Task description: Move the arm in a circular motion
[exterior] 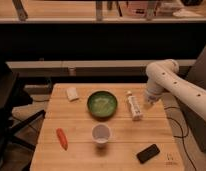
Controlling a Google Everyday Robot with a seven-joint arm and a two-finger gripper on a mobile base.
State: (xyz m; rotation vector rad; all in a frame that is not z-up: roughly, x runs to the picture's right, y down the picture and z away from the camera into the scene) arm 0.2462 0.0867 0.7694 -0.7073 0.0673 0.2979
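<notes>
The large white arm (pixel 172 82) of thick rounded segments with small dark dots comes in from the right, bends at a bulky elbow (pixel 161 70) and points its narrower pale tip down. The gripper (pixel 148 102) hangs at that tip above the table's right edge, just right of a small white bottle (pixel 133 106) lying on the wood. It holds nothing that I can see.
On the wooden table (pixel 81 150) sit a green bowl (pixel 102 104), a white cup (pixel 100 133), an orange carrot (pixel 61 138), a pale sponge (pixel 72 93) and a black phone (pixel 148 153). A black chair (pixel 8 107) stands at the left, a cable (pixel 180 132) at the right.
</notes>
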